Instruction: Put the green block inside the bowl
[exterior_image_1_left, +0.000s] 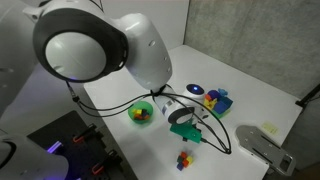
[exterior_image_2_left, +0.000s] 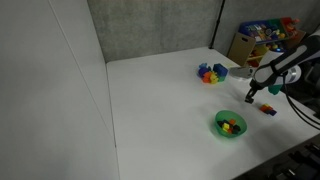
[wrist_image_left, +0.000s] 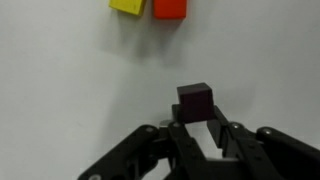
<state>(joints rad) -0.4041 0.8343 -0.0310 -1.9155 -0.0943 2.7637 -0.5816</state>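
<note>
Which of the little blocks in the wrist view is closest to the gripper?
The dark block, right at the tips of the gripper. The yellow block and red block lie farther off, side by side at the top edge.

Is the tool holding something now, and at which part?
Yes, at the tips. In the wrist view a small dark cube sits at the tips of the tool.
</note>
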